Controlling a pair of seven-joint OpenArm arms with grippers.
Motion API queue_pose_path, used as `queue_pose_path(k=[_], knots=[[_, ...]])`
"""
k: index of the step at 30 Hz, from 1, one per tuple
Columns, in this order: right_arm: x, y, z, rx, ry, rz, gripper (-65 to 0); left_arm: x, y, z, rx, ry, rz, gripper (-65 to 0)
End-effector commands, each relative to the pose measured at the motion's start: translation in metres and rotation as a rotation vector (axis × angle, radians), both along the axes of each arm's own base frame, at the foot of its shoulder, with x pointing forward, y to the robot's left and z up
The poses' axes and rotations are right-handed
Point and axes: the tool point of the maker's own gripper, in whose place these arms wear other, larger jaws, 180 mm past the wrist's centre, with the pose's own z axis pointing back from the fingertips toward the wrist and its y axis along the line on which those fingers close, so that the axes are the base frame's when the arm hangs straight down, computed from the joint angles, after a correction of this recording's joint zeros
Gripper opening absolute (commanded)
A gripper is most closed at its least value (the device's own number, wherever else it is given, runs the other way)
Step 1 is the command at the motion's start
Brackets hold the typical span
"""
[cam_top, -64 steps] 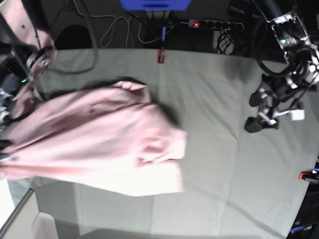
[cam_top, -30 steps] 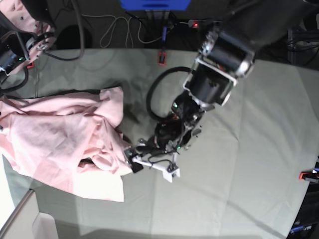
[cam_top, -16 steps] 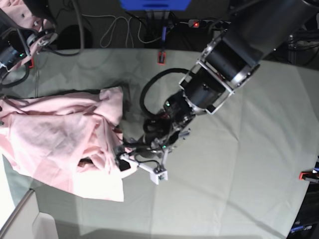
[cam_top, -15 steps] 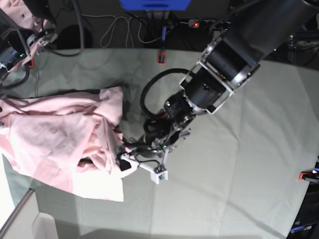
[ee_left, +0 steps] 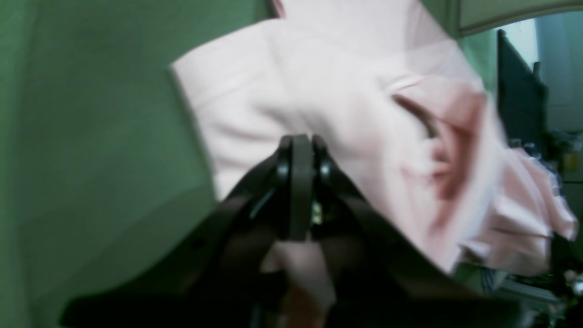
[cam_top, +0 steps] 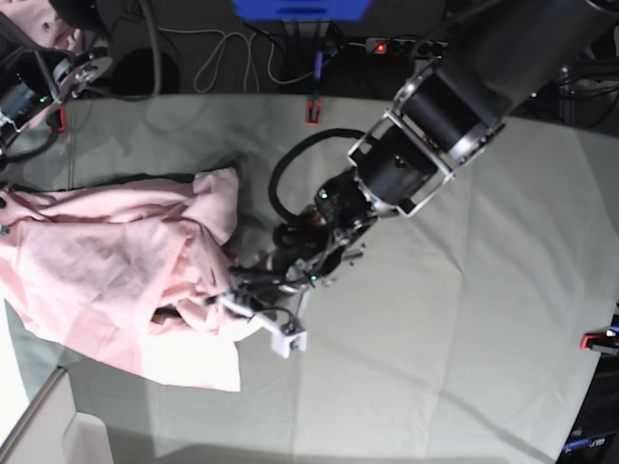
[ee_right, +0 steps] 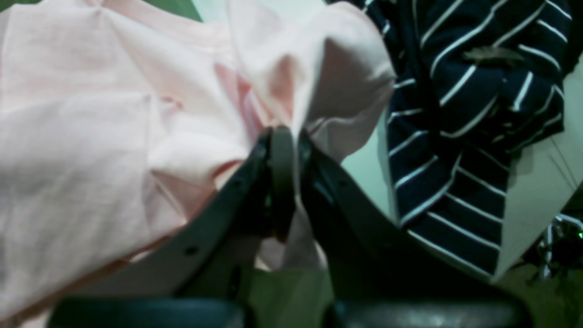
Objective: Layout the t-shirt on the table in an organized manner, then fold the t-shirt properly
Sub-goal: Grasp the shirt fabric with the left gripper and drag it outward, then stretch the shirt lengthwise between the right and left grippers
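Observation:
The pale pink t-shirt (cam_top: 116,271) lies crumpled on the left part of the table (cam_top: 464,290). My left gripper (cam_top: 232,302) reaches across from the right and sits at the shirt's right edge. In the left wrist view that gripper (ee_left: 296,182) is shut, with the t-shirt (ee_left: 319,91) around its tips and pink cloth showing between the fingers lower down. My right gripper (ee_right: 282,182) is shut on a raised fold of the t-shirt (ee_right: 91,136). In the base view both arms show, the right one at the top left.
A navy striped garment (ee_right: 455,114) lies to the right of the right gripper in the right wrist view. Red clamps sit at the table's far edge (cam_top: 312,111) and right edge (cam_top: 595,340). A power strip (cam_top: 416,45) and cables lie behind the table. A white box (cam_top: 58,435) stands at the bottom left.
My left arm swung in from the far right to the shirt's right edge, slid a little further left, and its gripper went from open to shut. The shirt bunched up leftward.

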Motion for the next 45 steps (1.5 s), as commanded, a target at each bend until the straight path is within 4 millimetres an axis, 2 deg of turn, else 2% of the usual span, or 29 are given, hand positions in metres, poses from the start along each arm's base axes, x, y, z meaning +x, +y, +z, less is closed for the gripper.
queue_pose_path(k=[1,3,5,10,12,14,15,18,19,21,23,25,26,28,29,32,35,37,40,43,44,45], knots=[[0.009,-0.012,0.026,-0.051,-0.059,0.003,-65.0,0.008,-0.03,0.046,-0.101,-0.089,-0.037,-64.8],[0.01,-0.012,0.026,-0.051,-0.06,0.003,-65.0,0.004,-0.027,0.068,-0.141,-0.14,-0.043,-64.8],[0.01,-0.013,0.027,-0.053,-0.06,0.003,-65.0,0.004,-0.002,0.074,-0.127,-0.149,0.015,-64.8],[0.01,-0.013,0.027,-0.053,-0.06,0.003,-65.0,0.0,0.048,0.109,-0.195,-0.22,0.106,-64.8],[0.009,-0.013,0.027,-0.056,-0.059,0.003,-65.0,-0.005,0.064,0.109,-0.207,-0.208,0.121,-64.8],[0.008,-0.014,0.031,-0.069,-0.063,0.003,-65.0,-0.003,0.079,0.097,-0.202,-0.16,0.148,-64.6],[0.008,-0.014,0.034,-0.074,-0.067,0.003,-65.0,-0.004,0.08,0.09,-0.204,-0.13,0.148,-64.5],[0.009,-0.012,0.033,-0.071,-0.067,0.003,-65.0,-0.013,0.058,0.059,-0.207,-0.002,0.123,-61.8],[0.01,-0.01,0.032,-0.067,-0.071,0.004,-65.0,-0.017,0.048,0.051,-0.21,0.038,0.106,-58.5],[0.01,-0.009,0.032,-0.065,-0.071,0.004,-65.0,-0.025,0.024,0.039,-0.219,0.12,0.059,-47.7],[0.01,-0.009,0.031,-0.065,-0.069,0.004,-65.0,-0.033,0.005,0.03,-0.229,0.178,0.029,-33.4],[0.009,-0.009,0.031,-0.065,-0.068,0.004,-65.0,-0.036,-0.006,0.026,-0.232,0.196,0.024,-18.4],[0.009,-0.01,0.031,-0.067,-0.068,0.004,-65.0,-0.036,-0.008,0.025,-0.233,0.201,0.023,-12.9],[0.009,-0.01,0.031,-0.067,-0.068,0.004,-65.0,-0.034,-0.012,0.028,-0.232,0.197,0.016,-6.5],[0.009,-0.01,0.031,-0.067,-0.066,0.004,-65.0,-0.034,-0.012,0.028,-0.231,0.195,0.014,-5.7],[0.008,-0.011,0.031,-0.068,-0.066,0.004,-65.0,-0.028,-0.01,0.032,-0.232,0.177,0.026,-8.5],[0.008,-0.011,0.031,-0.068,-0.066,0.004,-65.0,-0.022,-0.004,0.025,-0.216,0.163,0.075,-19.4],[0.008,-0.011,0.031,-0.068,-0.066,0.004,-65.0,-0.018,0.002,0.014,-0.195,0.168,0.116,-34.8],[0.008,-0.011,0.031,-0.067,-0.065,0.004,-65.0,-0.009,0.022,-0.012,-0.104,0.174,0.173,-65.0],[0.008,-0.011,0.031,-0.067,-0.065,0.004,-65.0,-0.002,0.033,-0.022,-0.043,0.174,0.184,-62.3],[0.008,-0.011,0.031,-0.067,-0.065,0.004,-65.0,0.001,0.031,-0.016,-0.055,0.161,0.182,-65.0],[0.008,-0.011,0.031,-0.067,-0.065,0.004,-65.0,0.005,0.026,-0.002,-0.08,0.133,0.174,-65.0]])
